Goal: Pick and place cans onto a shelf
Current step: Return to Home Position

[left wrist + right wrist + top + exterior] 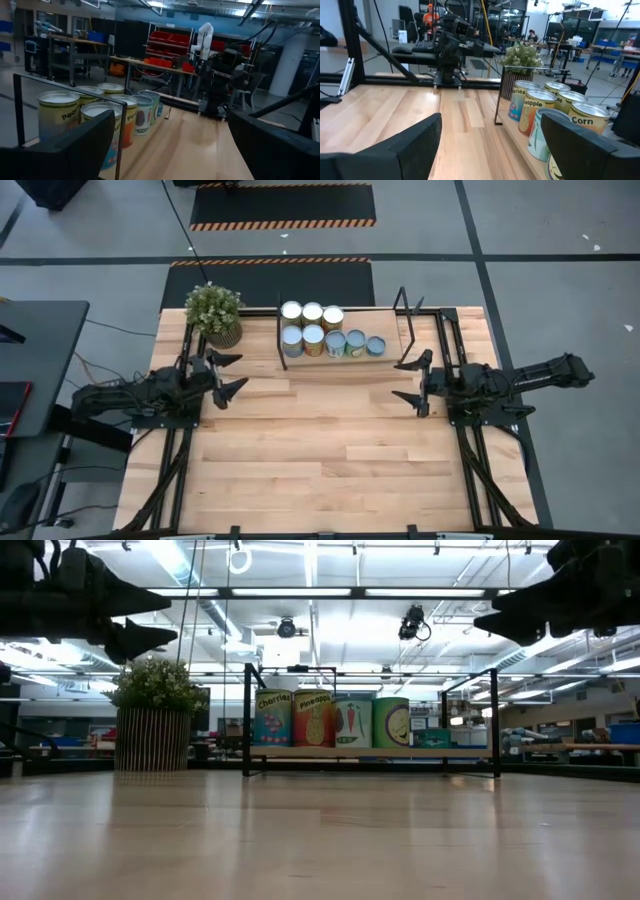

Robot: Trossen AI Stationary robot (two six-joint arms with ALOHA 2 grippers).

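The big wooden table [320,460] lies under both arms. The shelf [405,315] stands farther back, between the two grippers. The left gripper [242,371] and the right gripper [395,380] hang above the table, fingers spread wide, holding nothing. The plant [214,312] sits behind the left gripper. Eight cans [314,338] stand on the shelf, at the end nearer the left gripper

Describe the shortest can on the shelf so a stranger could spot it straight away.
At the far edge of the table, right of the potted plant, stands a black-framed shelf. Follow the row of cans nearer the arms to its right end. That last can is squat and dark teal, far lower than its tall neighbours.
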